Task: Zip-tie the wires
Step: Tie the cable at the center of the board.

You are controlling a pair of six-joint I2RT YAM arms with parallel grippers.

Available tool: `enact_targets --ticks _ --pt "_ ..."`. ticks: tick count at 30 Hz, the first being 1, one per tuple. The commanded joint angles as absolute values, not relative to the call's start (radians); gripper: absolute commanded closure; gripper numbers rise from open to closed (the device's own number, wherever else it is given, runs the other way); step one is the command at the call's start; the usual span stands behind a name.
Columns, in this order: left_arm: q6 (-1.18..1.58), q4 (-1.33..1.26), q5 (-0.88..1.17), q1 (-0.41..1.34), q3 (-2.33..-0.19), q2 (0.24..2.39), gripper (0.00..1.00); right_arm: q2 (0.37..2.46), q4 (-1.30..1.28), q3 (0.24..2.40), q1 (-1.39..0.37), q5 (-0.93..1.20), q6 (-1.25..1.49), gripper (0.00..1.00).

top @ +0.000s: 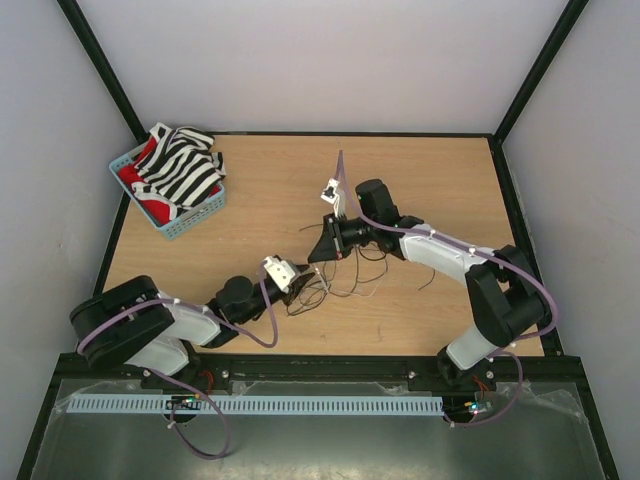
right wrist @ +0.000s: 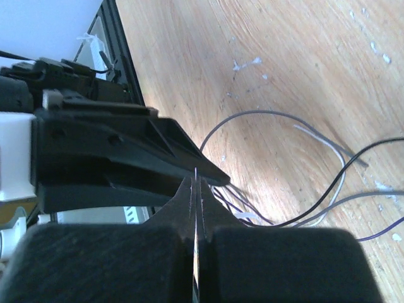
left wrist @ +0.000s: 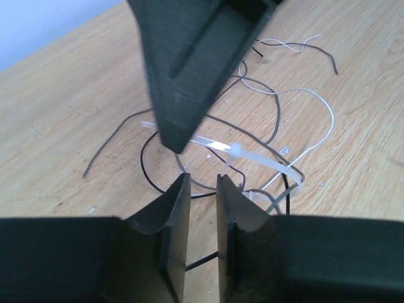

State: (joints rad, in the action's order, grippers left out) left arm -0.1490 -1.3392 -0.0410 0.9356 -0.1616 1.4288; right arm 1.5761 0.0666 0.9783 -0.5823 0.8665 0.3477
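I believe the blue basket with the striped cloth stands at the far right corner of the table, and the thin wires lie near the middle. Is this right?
No. The top external view shows the blue basket with the striped cloth at the far left corner of the table, not right. The thin wires do lie near the middle.

zip tie (left wrist: 265, 161) partly hidden behind right pincer (left wrist: 180, 136), wires (right wrist: 265, 112) cropped

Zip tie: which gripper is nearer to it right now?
Right. The right gripper pinches one end of the zip tie; the left gripper sits just short of it, jaws slightly apart.
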Motion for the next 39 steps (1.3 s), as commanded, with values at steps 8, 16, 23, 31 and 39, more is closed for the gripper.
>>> enact_targets --ticks 8,16,23,31,39 --pt "0.036 -1.352 0.113 0.840 -0.088 1.250 0.45 1.514 0.233 0.897 -0.592 0.802 0.474 1.00" --pt "0.165 -1.335 0.152 0.824 -0.146 1.267 0.42 1.488 0.318 0.862 -0.612 0.763 0.554 1.00" --pt "0.177 -1.336 0.098 0.824 -0.201 1.302 0.40 1.480 0.331 0.856 -0.620 0.762 0.570 1.00" --pt "0.160 -1.337 0.069 0.824 -0.237 1.345 0.49 1.480 0.339 0.858 -0.622 0.766 0.577 1.00" --pt "0.169 -1.337 0.093 0.822 -0.238 1.369 0.65 1.479 0.341 0.867 -0.621 0.750 0.582 1.00"
